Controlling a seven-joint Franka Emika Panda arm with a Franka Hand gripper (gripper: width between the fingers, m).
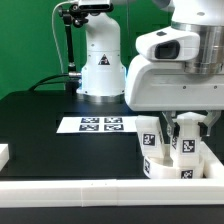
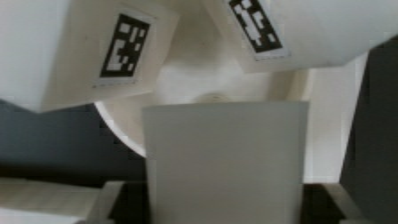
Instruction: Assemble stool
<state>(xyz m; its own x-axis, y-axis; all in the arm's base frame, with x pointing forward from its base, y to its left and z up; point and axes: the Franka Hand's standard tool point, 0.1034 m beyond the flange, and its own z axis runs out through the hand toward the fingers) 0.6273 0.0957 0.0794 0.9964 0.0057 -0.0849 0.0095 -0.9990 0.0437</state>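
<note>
The round white stool seat [image 1: 168, 168] lies at the exterior view's lower right, just behind the front rail. Two tagged white legs stand up from it; one of them [image 1: 150, 136] shows beside the hand. My gripper [image 1: 184, 124] hangs straight over the seat, shut on a third white leg [image 1: 186, 142], held upright against the seat. In the wrist view this leg [image 2: 222, 150] fills the middle between my fingers [image 2: 121, 200]. Past it the seat [image 2: 157, 100] and the two tagged legs [image 2: 111, 50] [image 2: 263, 28] show. Where the held leg meets the seat is hidden.
The marker board [image 1: 100, 124] lies flat mid-table, to the exterior view's left of the stool. The long white rail [image 1: 90, 190] runs along the front edge. A small white block [image 1: 3, 154] sits at the far left. The robot's base [image 1: 100, 65] stands at the back.
</note>
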